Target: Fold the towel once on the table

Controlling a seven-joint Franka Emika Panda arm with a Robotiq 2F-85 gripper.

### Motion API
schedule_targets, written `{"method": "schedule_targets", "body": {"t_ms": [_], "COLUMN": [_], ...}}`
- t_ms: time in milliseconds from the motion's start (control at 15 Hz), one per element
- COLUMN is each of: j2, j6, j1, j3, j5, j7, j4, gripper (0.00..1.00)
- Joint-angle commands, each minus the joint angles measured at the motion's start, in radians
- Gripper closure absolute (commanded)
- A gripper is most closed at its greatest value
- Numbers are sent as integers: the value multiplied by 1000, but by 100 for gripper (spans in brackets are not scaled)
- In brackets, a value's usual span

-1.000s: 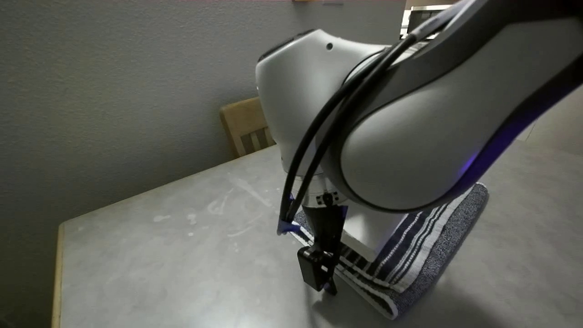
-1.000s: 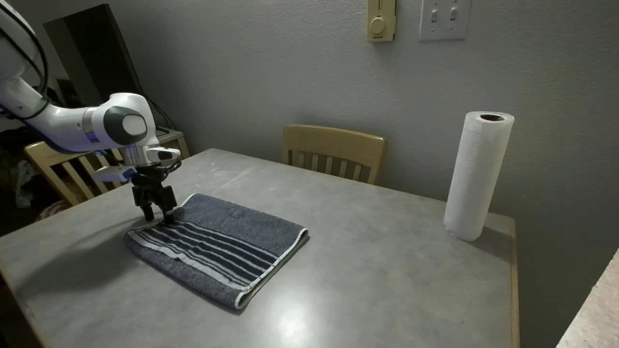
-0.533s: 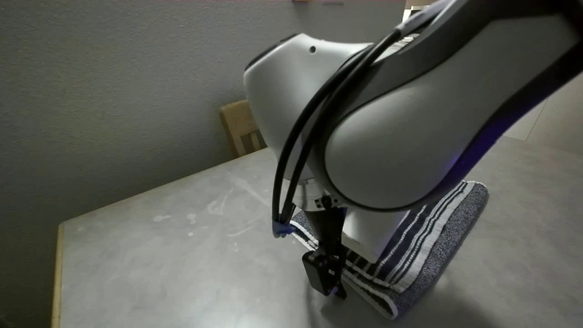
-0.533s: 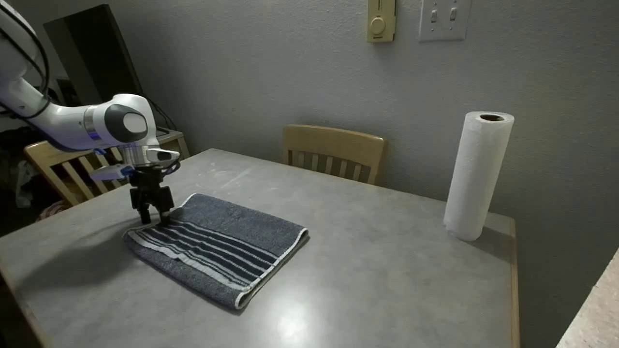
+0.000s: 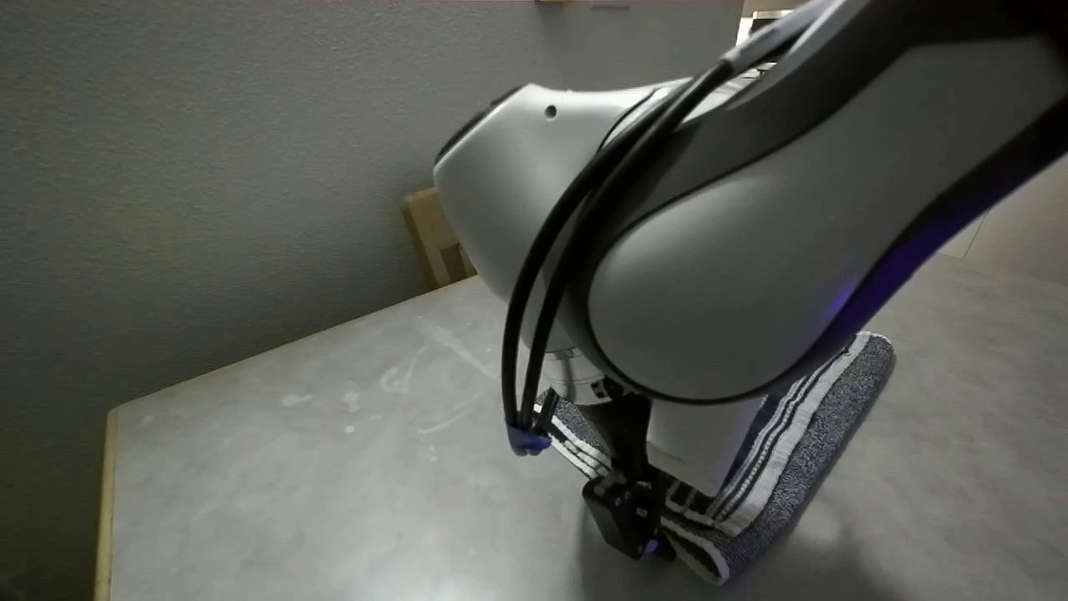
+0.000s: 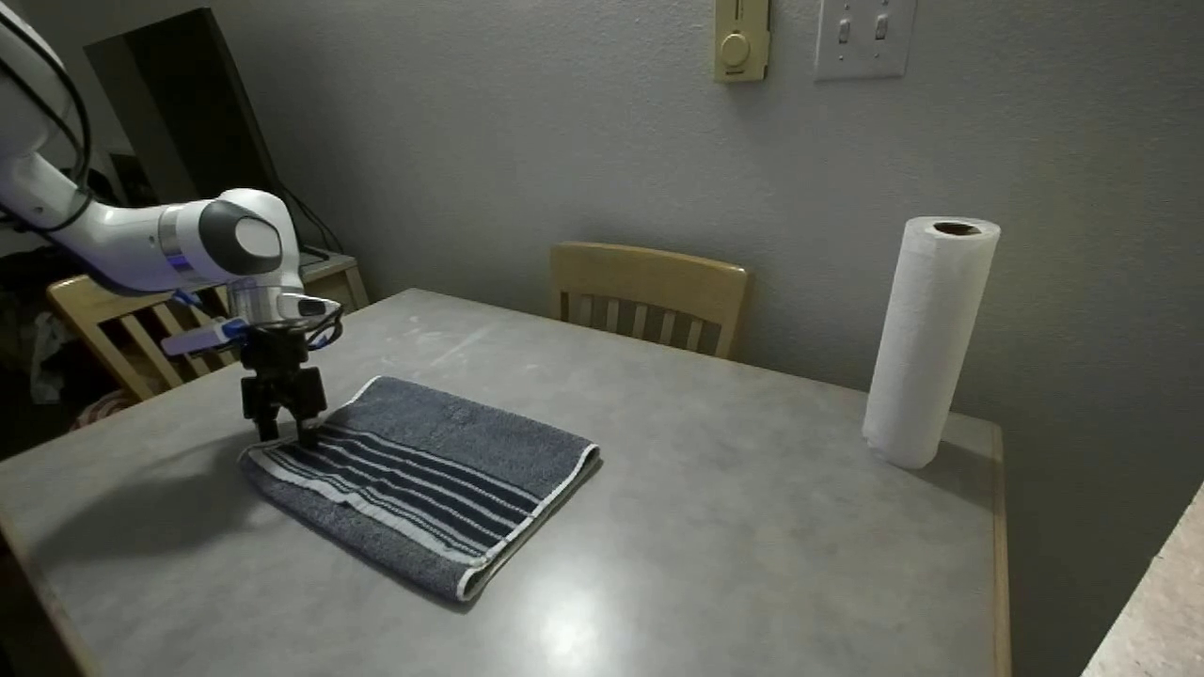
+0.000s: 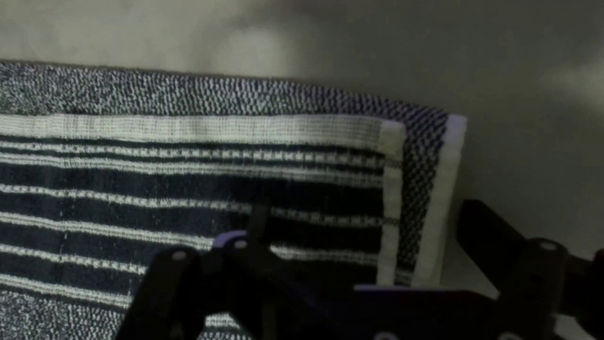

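Note:
Flat on the table (image 6: pixel 752 527) lies the towel (image 6: pixel 470 423), grey-blue with navy and white stripes. In the wrist view, two white side edges of the towel (image 7: pixel 188 127) run close together, the upper layer set slightly inside the lower. My gripper (image 6: pixel 288 440) points down at the towel's near-robot side, over the striped band. Its fingers stand wide apart in the wrist view, where the gripper (image 7: pixel 364 213) straddles that side edge: one finger over the stripes, the other beyond the edge over bare tabletop. Nothing is pinched. Whether the tips touch is unclear.
An upright paper towel roll (image 6: pixel 931 348) stands near the table's far corner. A wooden chair (image 6: pixel 649 268) is against the table's wall side, and another chair (image 6: pixel 94 306) stands behind the arm. The grey wall (image 6: pixel 489 141) runs along the back.
The gripper has slid along the towel's side edge toward the striped end, tilting slightly. It has stayed open, and the towel has not visibly moved.

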Motion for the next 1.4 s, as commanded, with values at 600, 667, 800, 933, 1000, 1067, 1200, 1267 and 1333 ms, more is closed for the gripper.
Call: {"method": "schedule_targets", "body": {"t_ms": [600,667,800,933,1000,1067,1200,1267,1333], "j2": [4,3,1,-4,-6,-9,-11,-12,-12], "j6": [187,203,218,218,213,209,197,192,185], "j1": [38,40,42,41,40,39,40,42,44], "j3": [-63,-67,-72,-72,-71,-71,-72,-74,-76], "j5": [-79,-81,-86,-84,-82,-82,-85,-88,-91], "j7": [253,274,308,325,333,340,357,364,370], "j4": [-10,-15,-22,-31,-35,-39,-40,-40,-40], "gripper": [0,0,0,0,0,0,0,0,0]}}
